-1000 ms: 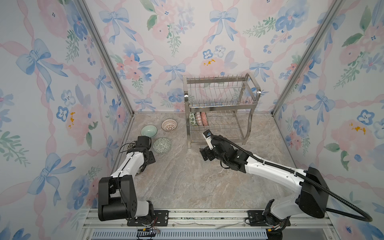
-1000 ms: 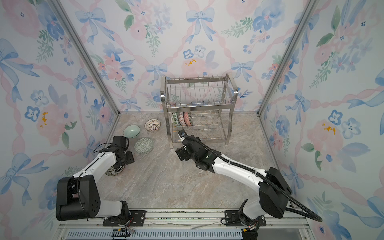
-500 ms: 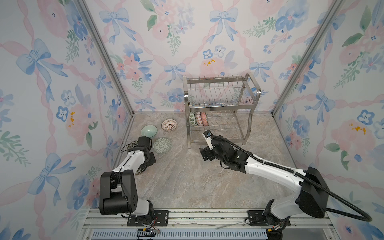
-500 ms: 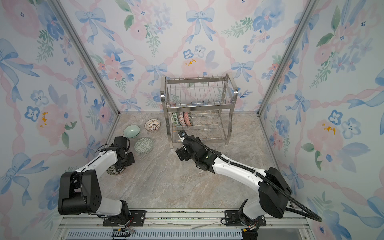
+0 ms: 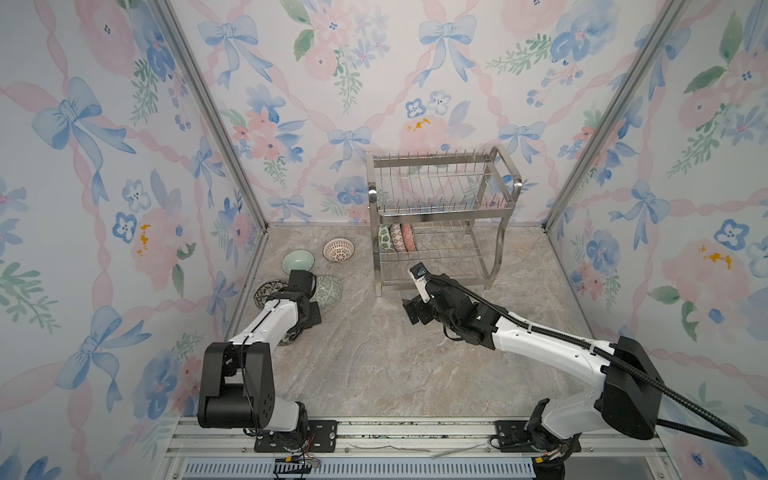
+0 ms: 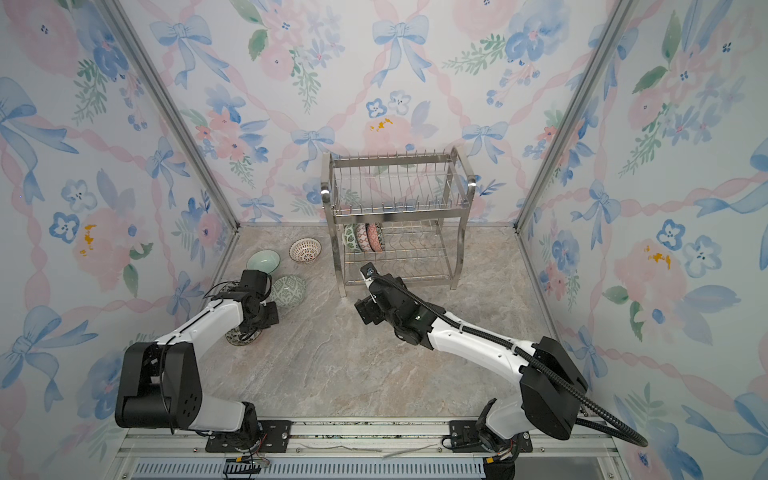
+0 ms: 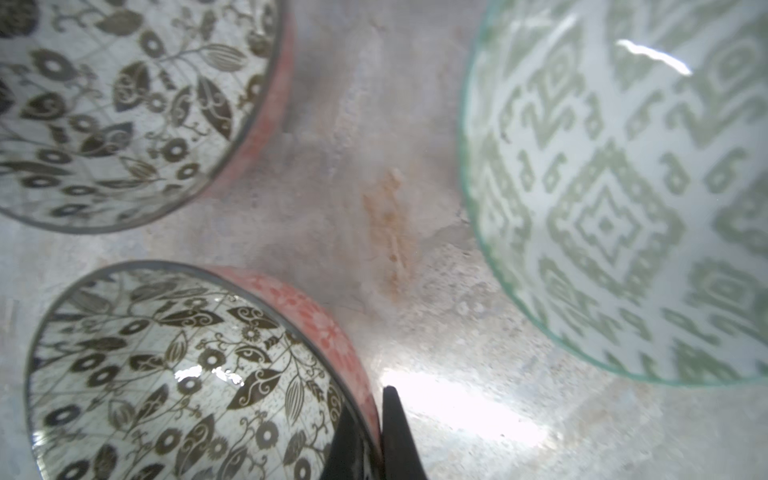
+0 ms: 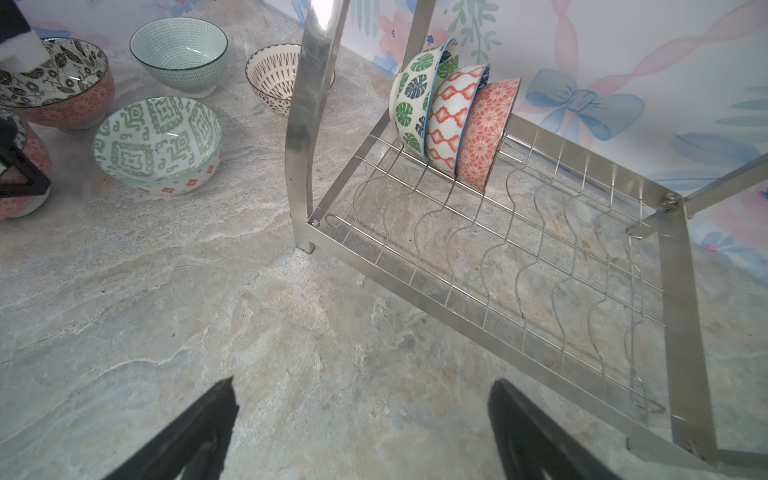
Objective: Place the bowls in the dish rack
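Left of the dish rack [image 5: 440, 215], the left claw [image 7: 368, 409] is clamped tight on the rim of a dark floral bowl [image 7: 187, 374]. The right claw [image 8: 365, 384] gapes wide and empty before the rack's lower tier, where three bowls [image 8: 453, 120] stand on edge.

left arm [image 5: 268, 318]: white shells, blocky black joints | right arm [image 5: 540, 338]: same — black ribbed hose [image 5: 681, 397] at 4 o'clock | right gripper [image 8: 361, 395]: black tapered fingers [image 8: 187, 436]
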{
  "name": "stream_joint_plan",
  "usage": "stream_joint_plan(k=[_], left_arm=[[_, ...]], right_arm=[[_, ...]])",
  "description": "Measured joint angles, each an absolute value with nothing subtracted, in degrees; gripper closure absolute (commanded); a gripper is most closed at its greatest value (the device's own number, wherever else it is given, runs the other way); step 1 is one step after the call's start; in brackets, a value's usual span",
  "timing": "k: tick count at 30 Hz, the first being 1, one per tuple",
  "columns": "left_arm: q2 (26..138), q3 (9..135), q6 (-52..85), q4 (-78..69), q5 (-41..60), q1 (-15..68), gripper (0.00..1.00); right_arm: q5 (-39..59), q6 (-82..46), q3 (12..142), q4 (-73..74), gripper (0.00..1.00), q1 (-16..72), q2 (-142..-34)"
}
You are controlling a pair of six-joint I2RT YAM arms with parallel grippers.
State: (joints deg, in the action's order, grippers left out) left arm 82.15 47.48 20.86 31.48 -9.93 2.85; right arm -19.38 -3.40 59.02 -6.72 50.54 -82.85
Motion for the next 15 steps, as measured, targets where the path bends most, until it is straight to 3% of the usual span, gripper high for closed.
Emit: stream_joint_plan(k=[15], left_arm=[[76.0,50.5,29.3,36.5,-6.0,26.3,1.00]], right_arm=[[-17.8,-6.9,54.9,-10.5,0.03,35.5,-70.1]])
